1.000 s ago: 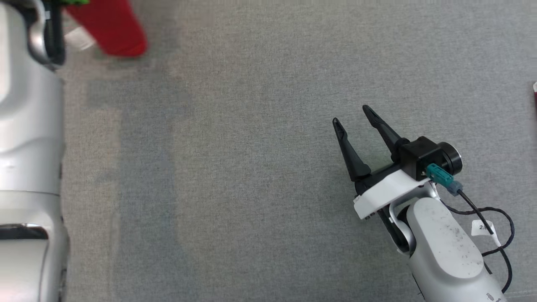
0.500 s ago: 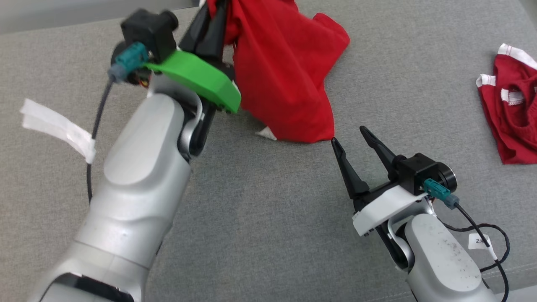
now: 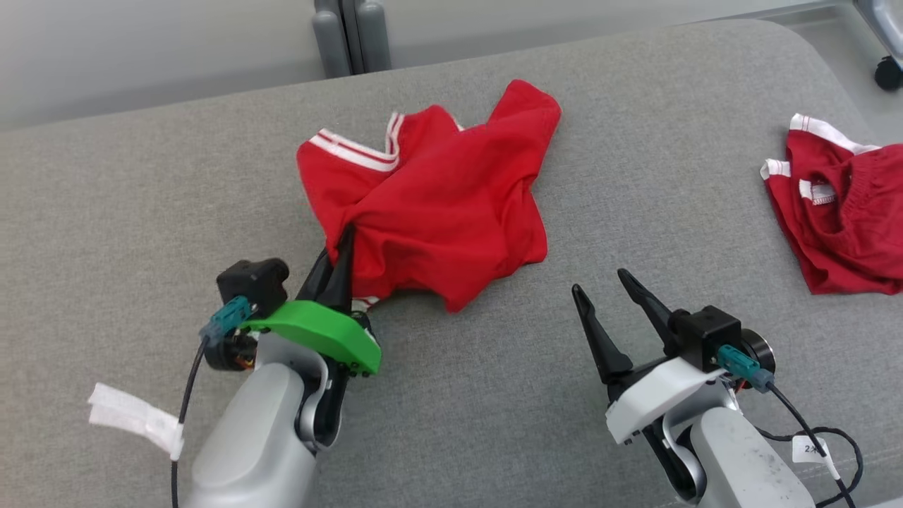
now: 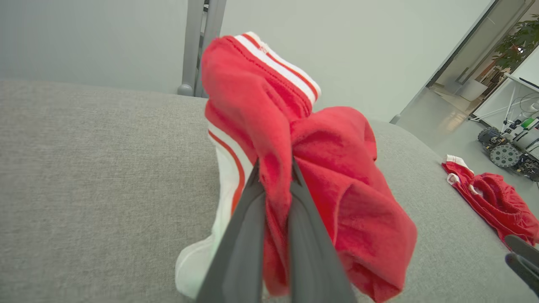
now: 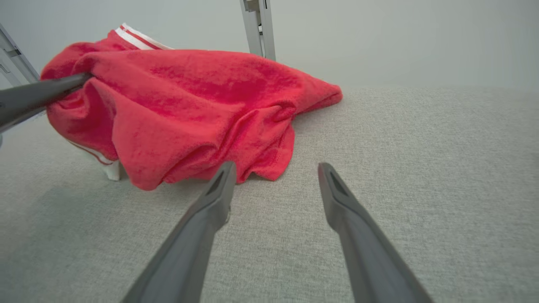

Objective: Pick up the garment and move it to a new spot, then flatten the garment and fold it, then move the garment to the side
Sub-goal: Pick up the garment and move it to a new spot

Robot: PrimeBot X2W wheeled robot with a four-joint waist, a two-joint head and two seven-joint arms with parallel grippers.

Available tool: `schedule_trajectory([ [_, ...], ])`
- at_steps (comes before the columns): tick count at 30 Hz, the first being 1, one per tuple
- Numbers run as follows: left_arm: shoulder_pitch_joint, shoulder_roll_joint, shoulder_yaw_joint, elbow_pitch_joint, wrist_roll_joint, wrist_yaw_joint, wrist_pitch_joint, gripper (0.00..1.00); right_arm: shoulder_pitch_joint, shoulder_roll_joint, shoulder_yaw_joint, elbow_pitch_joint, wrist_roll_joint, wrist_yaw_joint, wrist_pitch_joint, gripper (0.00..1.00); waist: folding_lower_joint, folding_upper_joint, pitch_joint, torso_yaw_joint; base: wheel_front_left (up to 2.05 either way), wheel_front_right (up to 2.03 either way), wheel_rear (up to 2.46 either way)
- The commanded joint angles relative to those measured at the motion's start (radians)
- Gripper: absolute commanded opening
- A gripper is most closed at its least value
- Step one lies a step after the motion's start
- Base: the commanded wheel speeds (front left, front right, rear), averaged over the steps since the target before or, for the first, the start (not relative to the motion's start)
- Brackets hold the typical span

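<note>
The one mark that can be partly read stands on a small white tag (image 3: 816, 449) fixed to the black cable (image 3: 786, 408) trailing from the right arm (image 3: 741, 458), at the near right of the head view. It begins with the digit "2". A second character follows, too small and blurred to make out. At the near left, a white tape flag (image 3: 134, 421) hangs on the cable of the left arm (image 3: 254, 451); whether it carries any writing cannot be told.
</note>
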Motion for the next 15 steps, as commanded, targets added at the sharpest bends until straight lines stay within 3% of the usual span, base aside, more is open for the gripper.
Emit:
schedule_trajectory([
  [1,0.033,0.004,0.021,-0.006,0.005,0.003,-0.004,0.0,0.02,-0.004,-0.007,0.003,0.001,-0.002,0.0,1.0,0.0,0.0,-0.032,0.013,0.0,0.0,0.0],
  [9,0.169,0.01,0.111,-0.015,0.047,0.01,-0.004,0.0,0.069,-0.004,-0.009,0.019,0.001,-0.002,0.0,1.0,0.0,0.0,-0.096,0.028,0.0,0.0,0.0],
  [11,0.2,0.009,0.146,-0.036,0.06,0.021,-0.004,0.45,0.081,-0.004,-0.008,0.021,0.003,-0.002,0.0,1.0,0.0,0.0,-0.11,0.028,0.0,0.0,0.0],
  [12,0.222,0.007,0.162,-0.044,0.062,0.029,-0.004,1.0,0.085,-0.004,-0.007,0.023,0.003,-0.002,0.0,1.0,0.0,0.0,-0.115,0.029,0.0,0.0,0.0],
  [15,0.262,0.004,0.202,-0.081,0.103,0.049,-0.004,1.0,0.095,-0.004,-0.006,0.025,0.002,-0.002,0.0,1.0,0.0,0.0,-0.129,0.029,0.0,0.0,0.0],
])
